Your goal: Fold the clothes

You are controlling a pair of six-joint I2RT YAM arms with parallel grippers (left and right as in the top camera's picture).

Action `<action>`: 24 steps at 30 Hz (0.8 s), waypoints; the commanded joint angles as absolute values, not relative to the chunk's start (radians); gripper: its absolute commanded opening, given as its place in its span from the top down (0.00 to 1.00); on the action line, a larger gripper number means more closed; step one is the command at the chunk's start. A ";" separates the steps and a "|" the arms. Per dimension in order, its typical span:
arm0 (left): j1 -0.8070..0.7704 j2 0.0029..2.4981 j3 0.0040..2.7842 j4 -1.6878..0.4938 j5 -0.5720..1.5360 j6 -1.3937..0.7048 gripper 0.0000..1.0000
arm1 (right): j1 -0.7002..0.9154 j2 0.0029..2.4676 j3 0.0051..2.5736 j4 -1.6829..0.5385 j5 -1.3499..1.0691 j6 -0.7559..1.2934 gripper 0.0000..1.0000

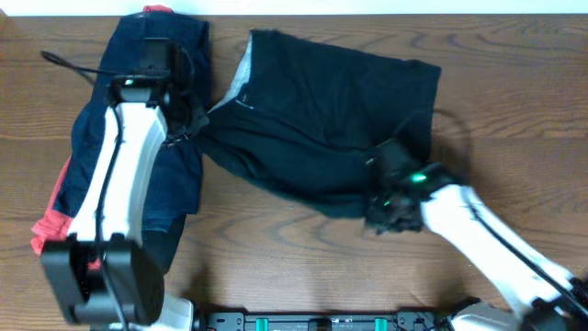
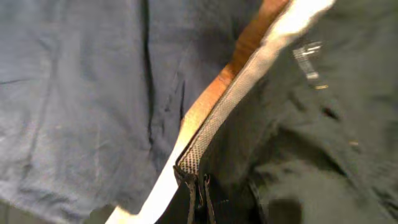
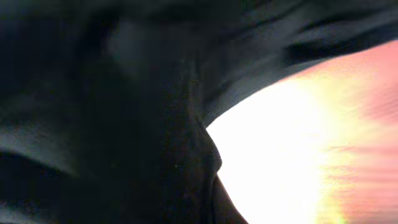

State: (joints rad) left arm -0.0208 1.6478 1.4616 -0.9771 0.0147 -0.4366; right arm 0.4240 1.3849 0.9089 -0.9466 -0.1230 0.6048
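Black shorts hide the right end effector [image 1: 390, 198]; cannot tell its grip. They are held by the left end effector [image 1: 186, 124], which is shut.

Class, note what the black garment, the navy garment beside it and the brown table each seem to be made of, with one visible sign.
Black garment: thin, matte cloth, probably synthetic; its grey inner band shows a fine mesh. Navy garment: soft matte woven cloth, perhaps cotton; gentle creases. Brown table: wood or wood-look laminate; streaked grain, slight sheen.
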 commanded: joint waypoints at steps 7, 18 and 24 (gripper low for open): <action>-0.019 1.518 1.472 -1.096 -0.016 -0.415 0.94 | 0.088 1.249 1.163 -1.047 -0.113 0.295 0.99; -0.106 1.472 1.472 -1.169 -0.017 -0.416 0.94 | -0.007 1.244 1.289 -1.164 -0.112 0.184 0.99; -0.232 1.351 1.472 -1.190 -0.124 -0.448 0.94 | -0.053 1.173 1.291 -1.238 -0.113 0.167 0.99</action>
State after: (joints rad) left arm -0.2031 1.4227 1.4616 -1.1721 -0.0017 -0.4412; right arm -0.0219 1.2411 1.2625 -1.2278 -0.1707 0.1932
